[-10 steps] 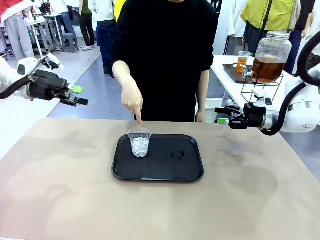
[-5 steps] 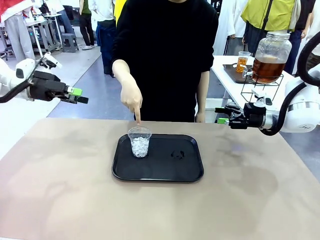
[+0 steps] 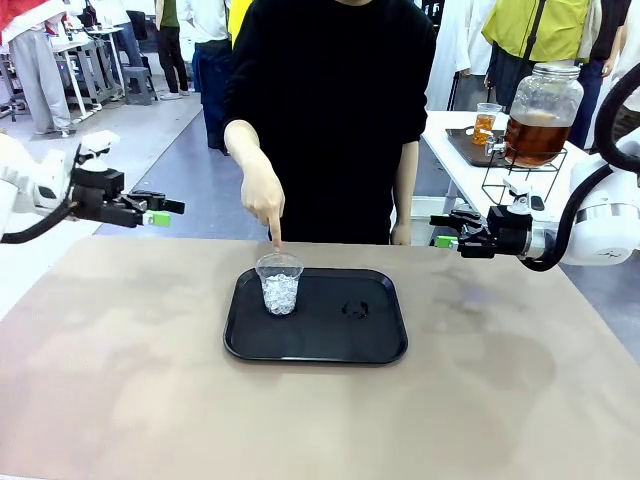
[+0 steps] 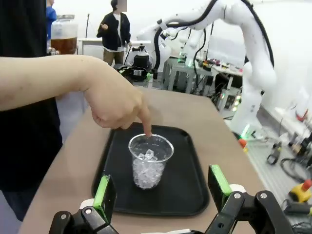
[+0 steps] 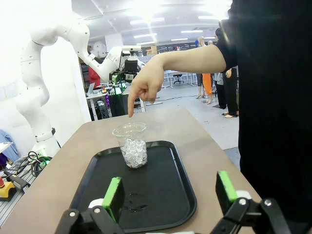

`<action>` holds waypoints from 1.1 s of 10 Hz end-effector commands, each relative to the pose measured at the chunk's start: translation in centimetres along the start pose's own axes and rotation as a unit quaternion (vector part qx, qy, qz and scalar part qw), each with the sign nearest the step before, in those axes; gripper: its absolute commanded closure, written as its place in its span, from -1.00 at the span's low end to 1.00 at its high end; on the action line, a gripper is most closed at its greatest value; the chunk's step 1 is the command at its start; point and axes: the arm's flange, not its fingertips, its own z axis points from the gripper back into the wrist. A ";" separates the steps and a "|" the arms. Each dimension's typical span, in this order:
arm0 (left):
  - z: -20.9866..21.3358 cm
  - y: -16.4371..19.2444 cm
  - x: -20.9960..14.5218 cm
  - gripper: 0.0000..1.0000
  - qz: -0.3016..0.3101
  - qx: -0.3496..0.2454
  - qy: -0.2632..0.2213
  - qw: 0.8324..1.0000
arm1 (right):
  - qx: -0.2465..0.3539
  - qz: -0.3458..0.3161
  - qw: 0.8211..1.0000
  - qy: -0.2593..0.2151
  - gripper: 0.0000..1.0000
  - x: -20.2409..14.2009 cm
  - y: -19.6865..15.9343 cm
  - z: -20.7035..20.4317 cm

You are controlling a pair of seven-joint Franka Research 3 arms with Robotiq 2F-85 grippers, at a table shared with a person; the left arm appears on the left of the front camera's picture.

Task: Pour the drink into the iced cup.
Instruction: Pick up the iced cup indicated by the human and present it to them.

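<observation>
Our black left gripper and right gripper, wide open and empty, ten and three o'clock of the clear ice-filled plastic cup.

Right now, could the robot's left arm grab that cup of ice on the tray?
Probably yes: the left gripper is open and faces the iced cup with nothing between them, though the person's hand points down at its rim.

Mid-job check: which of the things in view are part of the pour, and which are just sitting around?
Job: iced cup, person's hand pointing at it, amber drink in the jar, small cup of the same beside it.
Lying about: black tray under the iced cup, wet smear on it, wire stand under the jar.
</observation>
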 end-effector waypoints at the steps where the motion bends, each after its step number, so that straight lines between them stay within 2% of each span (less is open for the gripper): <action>1: -1.2 -1.4 -1.1 -1.00 -0.042 0.041 -0.013 0.998 | -0.002 -0.001 1.000 -0.004 -1.00 0.3 -0.1 -0.1; 3: -1.7 -1.8 -1.7 -1.00 -0.056 0.058 -0.029 0.996 | -0.002 -0.001 1.000 -0.004 -1.00 0.3 -0.1 -0.1; 4: -1.7 -1.9 -1.6 -1.00 -0.053 0.046 -0.031 0.997 | -0.002 -0.001 1.000 -0.004 -1.00 0.3 -0.1 -0.1; 5: -1.1 -1.0 -1.9 -1.00 -0.042 0.038 -0.014 0.998 | -0.002 -0.001 1.000 -0.004 -1.00 0.3 -0.1 -0.1; 10: -1.3 -1.1 -2.1 -1.00 -0.044 0.040 -0.018 0.998 | -0.002 -0.001 1.000 -0.004 -1.00 0.3 -0.1 -0.1; 11: -2.0 -1.2 -2.5 -1.00 -0.062 0.038 -0.018 0.997 | -0.002 -0.001 1.000 -0.004 -1.00 0.3 -0.1 -0.1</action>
